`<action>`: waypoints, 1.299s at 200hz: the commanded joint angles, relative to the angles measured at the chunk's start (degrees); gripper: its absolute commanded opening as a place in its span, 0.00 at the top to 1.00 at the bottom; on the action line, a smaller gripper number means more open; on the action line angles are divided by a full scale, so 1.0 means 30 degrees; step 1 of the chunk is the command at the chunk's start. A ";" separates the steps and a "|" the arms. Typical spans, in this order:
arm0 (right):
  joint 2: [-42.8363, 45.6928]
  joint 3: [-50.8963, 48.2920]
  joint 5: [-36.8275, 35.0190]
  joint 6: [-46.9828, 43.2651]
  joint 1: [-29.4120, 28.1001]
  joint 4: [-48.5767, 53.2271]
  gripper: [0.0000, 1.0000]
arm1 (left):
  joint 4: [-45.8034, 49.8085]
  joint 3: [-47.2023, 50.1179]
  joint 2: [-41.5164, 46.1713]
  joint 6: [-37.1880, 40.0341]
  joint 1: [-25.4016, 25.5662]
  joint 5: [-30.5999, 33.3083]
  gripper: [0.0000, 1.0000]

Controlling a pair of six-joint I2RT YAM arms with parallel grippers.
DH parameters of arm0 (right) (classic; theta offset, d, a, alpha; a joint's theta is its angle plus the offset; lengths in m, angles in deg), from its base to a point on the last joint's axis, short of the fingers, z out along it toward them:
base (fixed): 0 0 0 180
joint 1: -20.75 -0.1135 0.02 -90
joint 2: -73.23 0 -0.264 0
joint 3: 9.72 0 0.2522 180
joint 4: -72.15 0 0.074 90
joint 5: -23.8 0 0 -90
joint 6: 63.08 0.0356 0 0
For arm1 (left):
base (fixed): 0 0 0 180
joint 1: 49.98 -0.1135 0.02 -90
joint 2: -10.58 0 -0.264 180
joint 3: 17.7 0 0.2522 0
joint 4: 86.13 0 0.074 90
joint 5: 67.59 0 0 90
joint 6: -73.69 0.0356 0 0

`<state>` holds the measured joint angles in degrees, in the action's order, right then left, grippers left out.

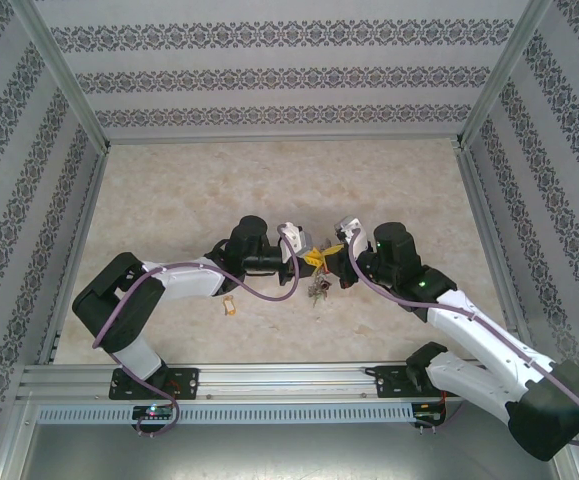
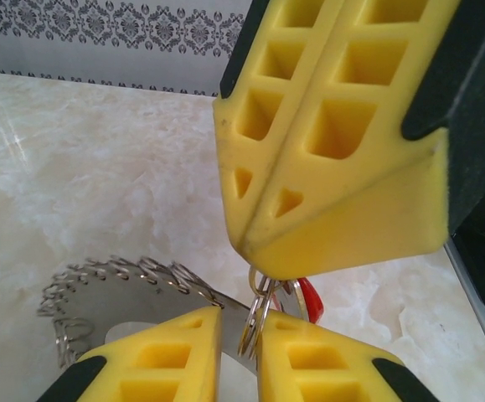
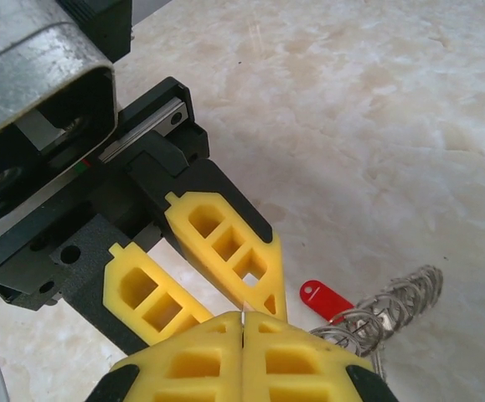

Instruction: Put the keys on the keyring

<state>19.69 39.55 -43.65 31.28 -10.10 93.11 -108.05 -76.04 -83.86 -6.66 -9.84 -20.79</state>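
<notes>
My two grippers meet tip to tip over the middle of the table. My right gripper (image 3: pixel 243 318) is shut on the small split ring (image 2: pixel 255 322) of the key with the red tag (image 3: pixel 326 300). That split ring hangs down into the narrow gap of my left gripper (image 2: pixel 238 322). Its jaws stand slightly apart and the ring rests against only one finger. The keyring (image 2: pixel 116 272) (image 1: pixel 319 290), a big ring crowded with silvery loops, curves away to the left just below the grippers. The other key, with a tan-orange tag (image 1: pixel 231 307), lies loose on the table beside the left arm.
A pale marble tabletop (image 1: pixel 169 200) spreads far and to both sides. Patterned walls and metal posts (image 1: pixel 64 75) enclose it. A metal rail (image 1: pixel 289 378) runs along the near edge by the arm bases.
</notes>
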 commanded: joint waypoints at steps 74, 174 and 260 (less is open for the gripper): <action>0.0689 -0.0016 -0.1859 0.0394 0.0411 0.0209 1.00 | -0.0228 -0.0396 0.0677 -0.0208 0.0203 -0.0126 1.00; 0.0803 0.0058 -0.0176 0.0813 0.0762 0.0096 1.00 | -0.1392 -0.0199 0.0356 -0.0920 0.0216 -0.0311 1.00; 0.0459 0.0614 0.1080 0.0502 0.0354 -0.0467 1.00 | 0.0836 -0.0705 0.0742 0.0430 0.0302 -0.0023 0.86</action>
<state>21.11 39.18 -43.11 33.12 -8.64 93.85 -107.57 -76.26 -83.42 -7.49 -9.53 -20.81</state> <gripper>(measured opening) 0.059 0.139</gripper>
